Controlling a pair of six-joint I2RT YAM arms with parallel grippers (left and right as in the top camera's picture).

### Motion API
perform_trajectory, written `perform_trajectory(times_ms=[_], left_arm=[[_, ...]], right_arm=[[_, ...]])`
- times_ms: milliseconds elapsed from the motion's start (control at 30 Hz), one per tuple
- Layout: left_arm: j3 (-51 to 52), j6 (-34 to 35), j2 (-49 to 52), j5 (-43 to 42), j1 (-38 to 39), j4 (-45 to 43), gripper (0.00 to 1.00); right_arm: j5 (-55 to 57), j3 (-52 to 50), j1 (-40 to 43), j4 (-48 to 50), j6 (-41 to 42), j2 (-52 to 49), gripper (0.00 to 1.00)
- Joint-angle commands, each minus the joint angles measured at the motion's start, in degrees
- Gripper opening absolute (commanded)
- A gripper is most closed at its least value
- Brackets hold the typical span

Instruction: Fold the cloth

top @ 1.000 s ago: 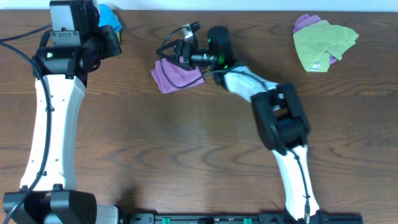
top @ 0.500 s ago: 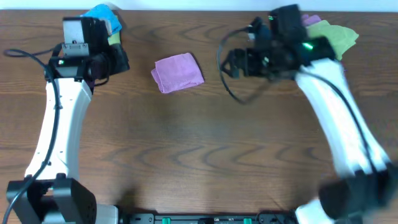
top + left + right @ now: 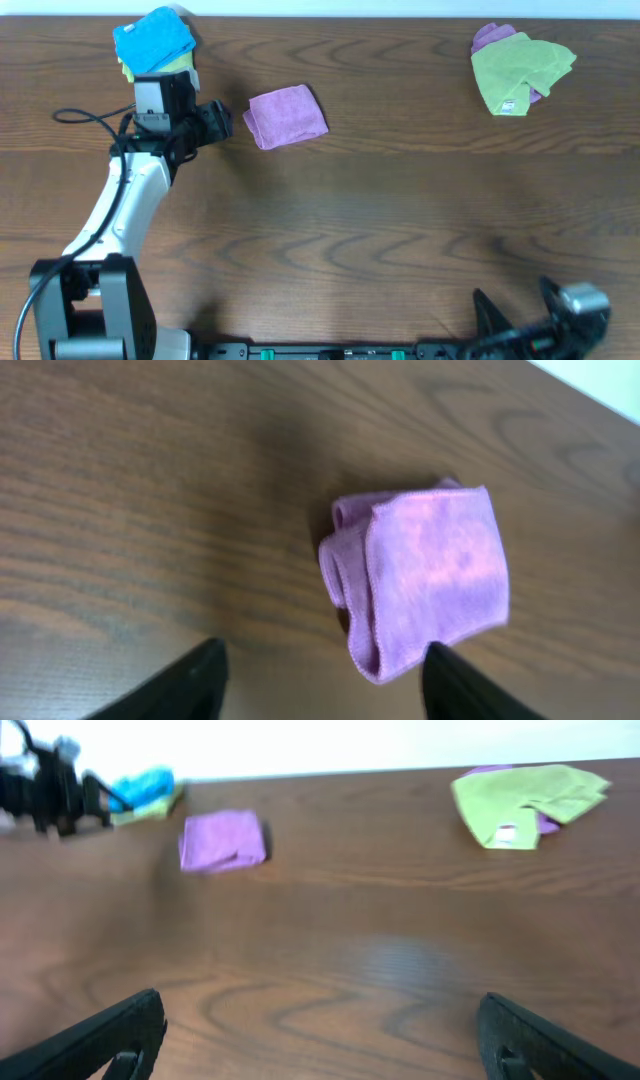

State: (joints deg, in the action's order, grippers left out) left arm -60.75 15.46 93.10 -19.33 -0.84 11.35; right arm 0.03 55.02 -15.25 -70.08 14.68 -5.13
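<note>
The cloth (image 3: pixel 286 116) lies folded into a small purple square on the table (image 3: pixel 350 220), toward the far side and left of centre. The left jaws sit just to its left, pointed at it, spread apart and empty, not touching it; beyond them a blue cloth (image 3: pixel 155 40) rests on a yellow-green one at the far left edge. The right jaws stand wide open and empty at the near right edge, well apart from the cloth, and a lime-green cloth (image 3: pixel 520 65) lies over another purple one at the far right.

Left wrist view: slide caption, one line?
Folded purple cloth lies on the wood table just ahead of the left gripper, jaws open.
</note>
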Motion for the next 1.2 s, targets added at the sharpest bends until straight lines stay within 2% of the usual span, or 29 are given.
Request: perform_trajectory(times_ms=[0,233,433,767,800,833,933,1000,1033,1167], left_arm=[[1.36,1.53,4.35,0.28,0.31,-3.04,0.67],[1.36,6.49,15.34,-6.32,3.37,-13.53,0.70],[1.33,9.01,19.63,-6.16,6.49,-21.20,0.75],[1.33,10.34,24.30,-5.44,8.63,-25.94,0.77],[1.33,10.36,24.68,-5.33,8.72,-26.29,0.74],[1.33,10.62,25.16,-5.38,8.79,-26.73,0.62],[1.33,13.31,25.99,-5.73,8.81,-26.88,0.37],[1.33,15.21,26.86,-7.61,8.81,-27.85,0.12],[1.33,15.28,27.30,-9.62,8.81,-29.27,0.06],[1.05,15.26,27.52,-16.00,8.81,-36.48,0.06]], right_arm=[[3.21,-1.44,-0.11,-0.85,7.58,4.85,0.99],[2.12,-1.51,0.07,-2.82,7.58,1.60,0.99],[2.56,-1.53,0.04,-3.26,7.61,1.55,0.99],[2.56,-1.53,0.07,-3.45,9.14,1.51,0.99],[2.58,-1.53,0.07,-3.43,9.31,1.51,0.99],[2.78,-1.53,0.04,-3.43,9.97,1.51,0.99],[2.80,-1.53,0.07,-3.45,10.67,1.51,0.99],[2.82,-1.53,0.04,-3.45,11.30,1.51,0.99],[3.02,-1.53,0.04,-3.45,11.45,1.51,0.99],[3.48,-1.53,0.07,-3.48,11.45,1.51,0.99]])
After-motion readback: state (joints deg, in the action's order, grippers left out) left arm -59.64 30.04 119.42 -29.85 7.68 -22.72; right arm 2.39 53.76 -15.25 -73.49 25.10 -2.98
